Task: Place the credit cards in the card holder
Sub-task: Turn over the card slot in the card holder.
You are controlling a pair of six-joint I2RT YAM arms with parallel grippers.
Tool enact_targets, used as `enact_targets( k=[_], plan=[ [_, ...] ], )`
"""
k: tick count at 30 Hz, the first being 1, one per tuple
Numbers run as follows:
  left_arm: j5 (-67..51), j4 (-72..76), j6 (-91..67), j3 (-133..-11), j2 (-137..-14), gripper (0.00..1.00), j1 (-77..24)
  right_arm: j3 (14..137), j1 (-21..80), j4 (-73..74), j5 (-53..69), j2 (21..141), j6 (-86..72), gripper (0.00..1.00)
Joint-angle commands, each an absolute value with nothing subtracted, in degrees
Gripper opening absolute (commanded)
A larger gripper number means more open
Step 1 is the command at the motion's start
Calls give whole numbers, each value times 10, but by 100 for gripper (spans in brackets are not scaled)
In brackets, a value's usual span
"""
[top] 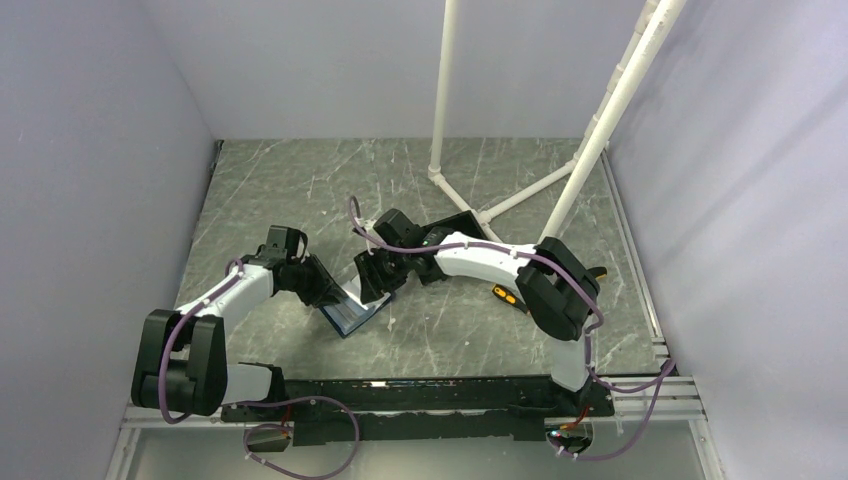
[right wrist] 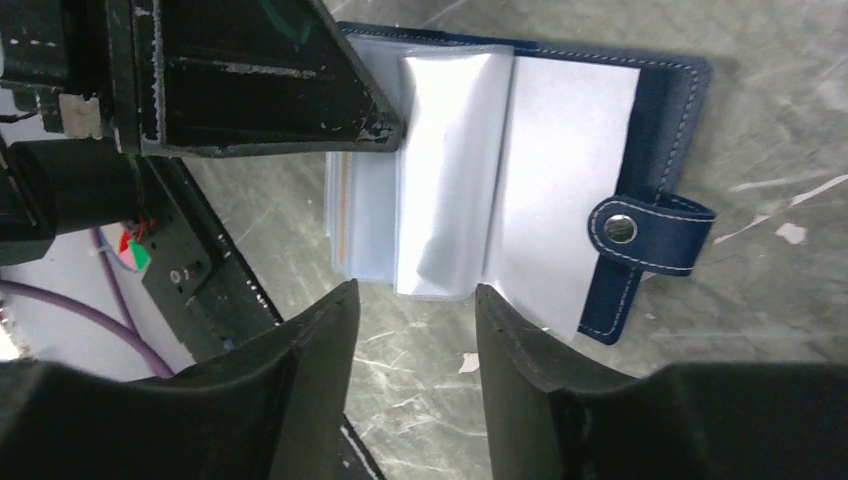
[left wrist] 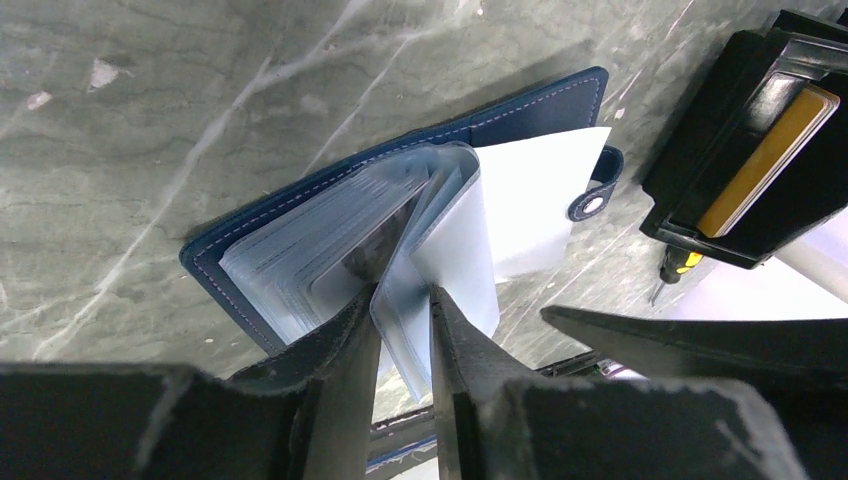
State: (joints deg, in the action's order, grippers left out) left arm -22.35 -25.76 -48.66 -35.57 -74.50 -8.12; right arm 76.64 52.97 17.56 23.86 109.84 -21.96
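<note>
**A:** Seen from above, what is on the desk [top: 290, 180]?

**B:** The card holder [top: 353, 318] lies open on it, and both arms bend down over it. The left pincer [top: 338, 296] is at its left edge and the right pincer [top: 378, 288] at its upper right corner. A black box [top: 458, 228] stands behind the right pincer. A screwdriver [top: 505, 297] lies to the right of that arm.

**A:** And the camera on the left wrist?

**B:** The two fingers [left wrist: 352, 370] stand close together. One of the clear leaves [left wrist: 455, 250] of the holder passes between them, so it looks pinched. The blue cover lies flat just beyond the fingertips. Far to the right of this pincer, the orange card [left wrist: 770, 160] sits in the black box.

**A:** The right wrist?

**B:** Here the jaws are clearly apart and hold nothing; only bare desk is between them. The leaves end just in front of the fingertips. The strap [right wrist: 650, 235] with its snap lies further to the right. One finger of the left pincer touches the leaves from the upper left.
</note>
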Motion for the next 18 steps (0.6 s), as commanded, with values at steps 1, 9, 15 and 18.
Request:
enact_targets(
  k=[1, 9, 15, 18],
  plan=[
    [-211, -260, -472, -351, -731, 30, -83, 786, 536, 178, 198, 1093, -167, 54],
    [-204, -267, -471, -352, -722, 29, -83, 820, 569, 200, 127, 1116, -96, 73],
    [-204, -269, -472, -352, -721, 29, -83, 834, 593, 195, 117, 1132, -86, 77],
    [-204, -266, -473, -351, -721, 28, -83, 840, 595, 196, 110, 1141, -90, 77]
  ],
)
